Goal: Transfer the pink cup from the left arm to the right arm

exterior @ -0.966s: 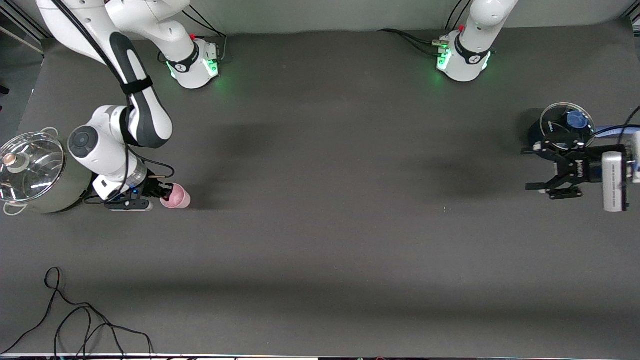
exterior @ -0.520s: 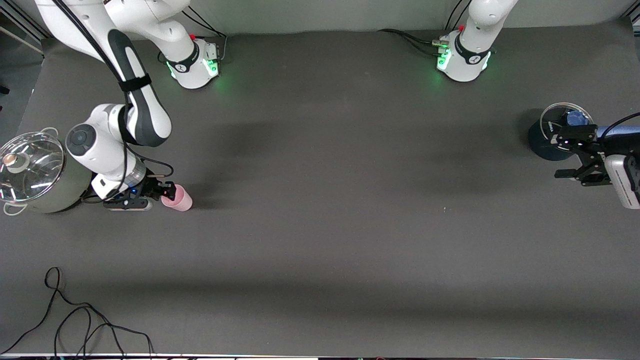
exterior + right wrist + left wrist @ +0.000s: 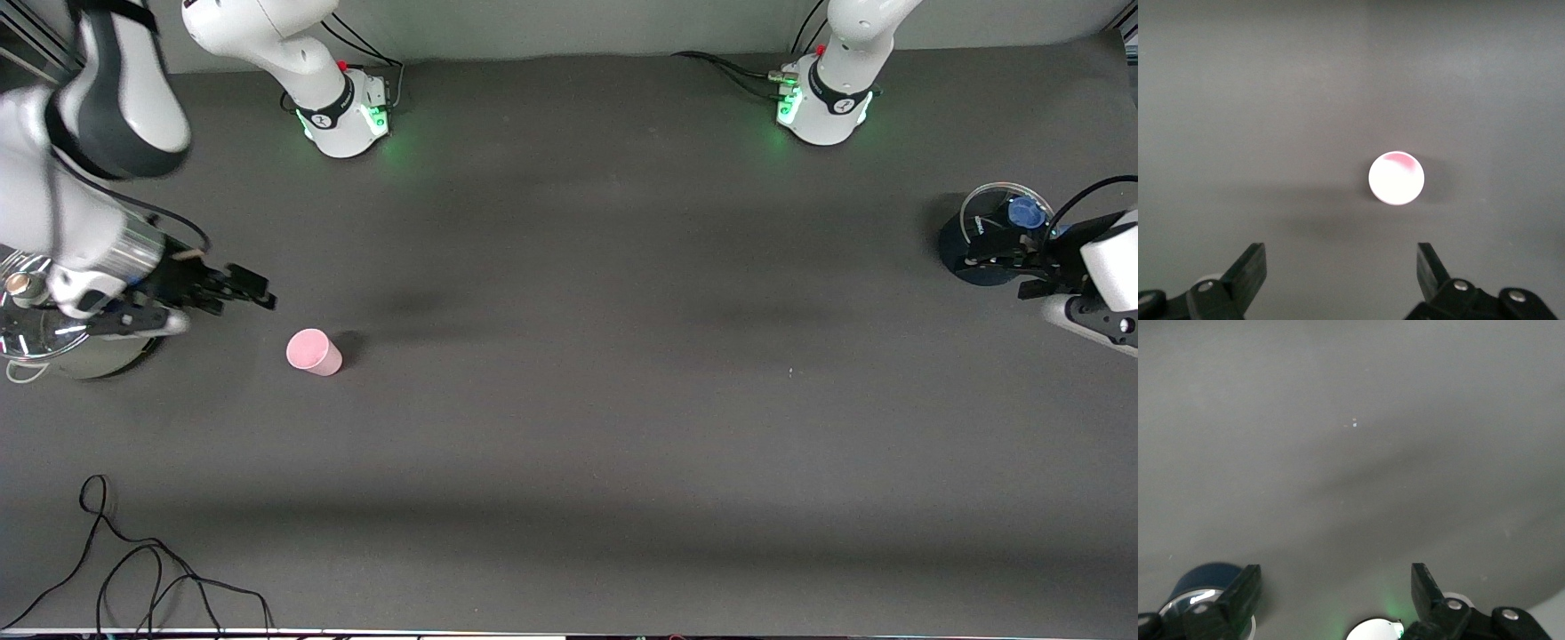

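Observation:
The pink cup [image 3: 313,352] stands by itself on the dark table toward the right arm's end, touched by nothing. My right gripper [image 3: 260,292] hangs open in the air beside it, between the cup and the steel pot, with nothing between its fingers. In the right wrist view the cup [image 3: 1397,179] shows as a pale round well clear of the open right gripper [image 3: 1338,267]. My left gripper [image 3: 1000,276] is open at the left arm's end of the table, by the blue pot. The left wrist view shows the left gripper [image 3: 1336,587] empty.
A steel pot [image 3: 98,363] with a glass lid sits under the right wrist. A blue pot [image 3: 969,258] with a glass lid stands by the left gripper, also seen as the blue pot [image 3: 1205,577]. A black cable [image 3: 133,569] lies near the table's front edge.
My right gripper opened, let go of the pink cup and lifted away toward the steel pot. The cup stays on the table. The left arm drew back toward its end of the table.

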{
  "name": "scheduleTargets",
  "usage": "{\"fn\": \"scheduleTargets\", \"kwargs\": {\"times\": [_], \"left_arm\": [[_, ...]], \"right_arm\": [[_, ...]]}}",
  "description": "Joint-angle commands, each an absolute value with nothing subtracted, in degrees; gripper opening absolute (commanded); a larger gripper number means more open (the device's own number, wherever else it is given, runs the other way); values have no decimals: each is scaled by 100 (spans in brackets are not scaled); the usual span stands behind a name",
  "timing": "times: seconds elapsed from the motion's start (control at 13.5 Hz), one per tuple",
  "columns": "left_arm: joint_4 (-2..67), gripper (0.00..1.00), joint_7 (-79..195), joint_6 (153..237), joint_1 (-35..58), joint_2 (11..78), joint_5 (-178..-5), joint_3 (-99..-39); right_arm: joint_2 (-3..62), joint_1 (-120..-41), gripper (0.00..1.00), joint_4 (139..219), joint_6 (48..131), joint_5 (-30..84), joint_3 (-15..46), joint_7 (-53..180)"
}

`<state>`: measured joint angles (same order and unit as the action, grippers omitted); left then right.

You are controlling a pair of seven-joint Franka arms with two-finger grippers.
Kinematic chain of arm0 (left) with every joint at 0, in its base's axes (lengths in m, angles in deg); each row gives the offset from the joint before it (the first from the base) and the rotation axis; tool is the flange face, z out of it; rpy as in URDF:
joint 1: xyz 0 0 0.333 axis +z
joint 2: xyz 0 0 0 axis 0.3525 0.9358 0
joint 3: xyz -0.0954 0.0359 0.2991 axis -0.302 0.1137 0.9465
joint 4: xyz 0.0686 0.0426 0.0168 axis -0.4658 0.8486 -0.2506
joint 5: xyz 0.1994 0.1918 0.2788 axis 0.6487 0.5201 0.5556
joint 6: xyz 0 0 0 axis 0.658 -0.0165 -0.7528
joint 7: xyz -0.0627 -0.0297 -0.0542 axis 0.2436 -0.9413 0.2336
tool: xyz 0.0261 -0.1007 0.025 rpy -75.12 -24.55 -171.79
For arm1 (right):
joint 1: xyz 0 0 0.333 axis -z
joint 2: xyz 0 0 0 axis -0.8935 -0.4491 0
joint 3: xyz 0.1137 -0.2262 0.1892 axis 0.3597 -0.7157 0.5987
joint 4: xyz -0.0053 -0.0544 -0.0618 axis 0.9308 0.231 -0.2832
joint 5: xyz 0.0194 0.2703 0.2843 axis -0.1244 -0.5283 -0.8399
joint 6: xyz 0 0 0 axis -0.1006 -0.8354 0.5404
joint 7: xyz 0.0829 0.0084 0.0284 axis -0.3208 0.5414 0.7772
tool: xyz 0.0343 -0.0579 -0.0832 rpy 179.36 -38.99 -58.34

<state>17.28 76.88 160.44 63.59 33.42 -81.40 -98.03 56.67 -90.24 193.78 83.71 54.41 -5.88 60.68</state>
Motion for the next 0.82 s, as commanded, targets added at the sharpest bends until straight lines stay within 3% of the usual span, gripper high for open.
{"fn": "scheduleTargets", "kwargs": {"times": [0.0,0.3,0.74], "left_arm": [[1483,99,7345,15860,6248,3271,-7795,-9718],[1578,99,6495,15842,6283,2920,-7680,-9657],[2580,99,6131,16642,6291,2006,-7776,-9657]], "right_arm": [[5498,-9012,100,18180,7196,5802,-671,5892],[5446,-8995,100,17062,6191,5830,-1006,5883],[5191,-8995,100,16814,6102,6015,-1208,5944]]}}
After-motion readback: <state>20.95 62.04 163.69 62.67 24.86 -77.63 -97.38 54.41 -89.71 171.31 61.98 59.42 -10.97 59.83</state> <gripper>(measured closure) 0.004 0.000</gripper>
